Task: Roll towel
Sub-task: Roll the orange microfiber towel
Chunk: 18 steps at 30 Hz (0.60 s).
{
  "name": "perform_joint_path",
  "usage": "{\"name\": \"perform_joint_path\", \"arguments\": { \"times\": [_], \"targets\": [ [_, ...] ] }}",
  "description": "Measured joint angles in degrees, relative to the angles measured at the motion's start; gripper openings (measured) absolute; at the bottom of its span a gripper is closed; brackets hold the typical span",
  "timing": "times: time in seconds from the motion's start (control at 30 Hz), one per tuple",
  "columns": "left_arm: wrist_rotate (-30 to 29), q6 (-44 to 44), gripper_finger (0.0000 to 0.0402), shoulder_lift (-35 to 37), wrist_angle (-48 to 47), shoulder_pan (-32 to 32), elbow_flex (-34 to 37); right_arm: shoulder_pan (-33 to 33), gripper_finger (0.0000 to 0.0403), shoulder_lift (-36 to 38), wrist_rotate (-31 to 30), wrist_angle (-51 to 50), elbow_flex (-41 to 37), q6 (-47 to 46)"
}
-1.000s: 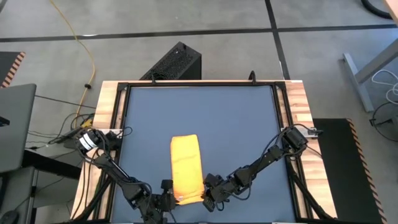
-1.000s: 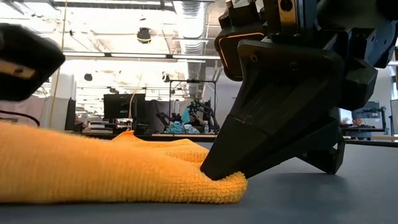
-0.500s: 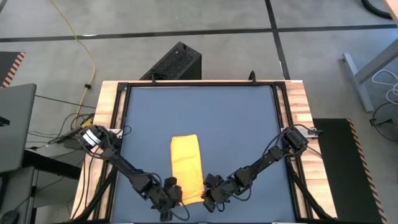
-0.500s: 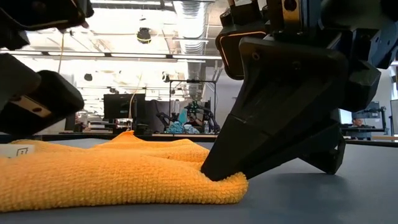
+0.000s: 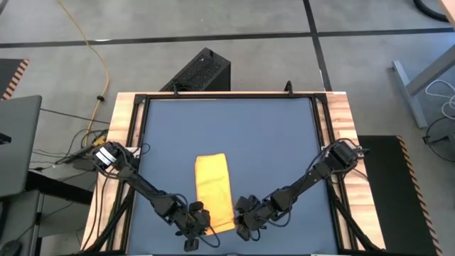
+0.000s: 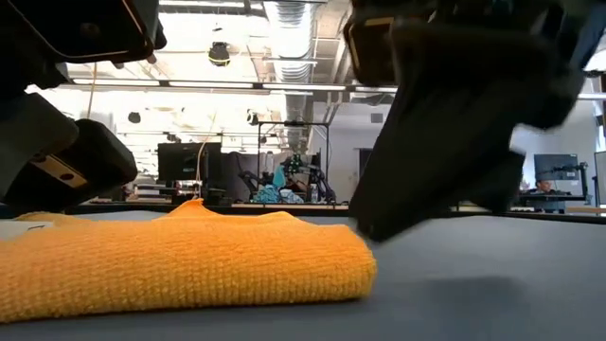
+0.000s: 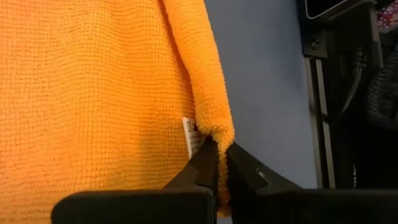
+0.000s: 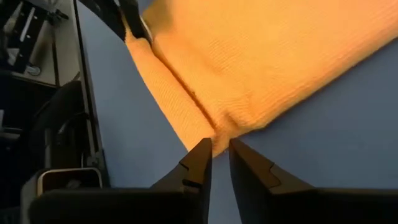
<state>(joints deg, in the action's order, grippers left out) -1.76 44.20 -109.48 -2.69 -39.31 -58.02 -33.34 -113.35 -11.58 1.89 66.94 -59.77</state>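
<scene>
A: What's nearest the bench's front edge?

B: Both grippers, at the towel's (image 5: pixel 213 192) near end. The left gripper (image 5: pixel 195 229) sits at the near left corner, the right gripper (image 5: pixel 242 223) at the near right corner.

A: Is the left one holding anything?

B: Yes. In its wrist view the left gripper (image 7: pixel 216 163) has its fingers pressed together on the towel's (image 7: pixel 93 93) rolled edge, just beside the small white tag (image 7: pixel 191 135).

A: And the right?

B: The right gripper (image 8: pixel 219 155) has its fingers a little apart, with a narrow gap between them. The towel's (image 8: pixel 249 62) corner lies right at the tips, but nothing is pinched between them. In the low view that gripper (image 6: pixel 379 223) is blurred, just beside the towel's (image 6: pixel 189 270) end.

A: How does the towel lie?

B: Flat on the blue bench (image 5: pixel 270 135), folded into a long narrow strip running from the near edge toward the middle, roughly between the two arms. Its far end lies free, well apart from both grippers.

A: Beyond that?

B: Bare bench surface, then the wooden frame (image 5: pixel 338 114) around it.
</scene>
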Motion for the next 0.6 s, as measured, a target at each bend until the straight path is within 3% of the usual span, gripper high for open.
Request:
{"name": "perform_joint_path", "arguments": {
  "times": [0.17,0.33,0.47,0.6],
  "targets": [
    [1.15,0.65,0.0,-0.07,0.75,0.26,0.07,-0.23,0.0089,2.85,-0.31,-3.8,0.07,4.25],
    [2.68,2.13,0.0,-0.12,0.77,0.71,0.09,-2.77,0.0089,3.35,-1.39,-0.25,0.13,22.87],
    [3.33,2.22,0.0,-0.14,0.73,1.22,0.09,-5.88,0.0089,1.67,-8.88,3.06,0.18,41.27],
    [3.87,2.19,0.0,-0.16,0.69,1.45,0.09,-7.95,0.0092,0.14,-17.06,5.11,0.17,50.53]
  ]
}}
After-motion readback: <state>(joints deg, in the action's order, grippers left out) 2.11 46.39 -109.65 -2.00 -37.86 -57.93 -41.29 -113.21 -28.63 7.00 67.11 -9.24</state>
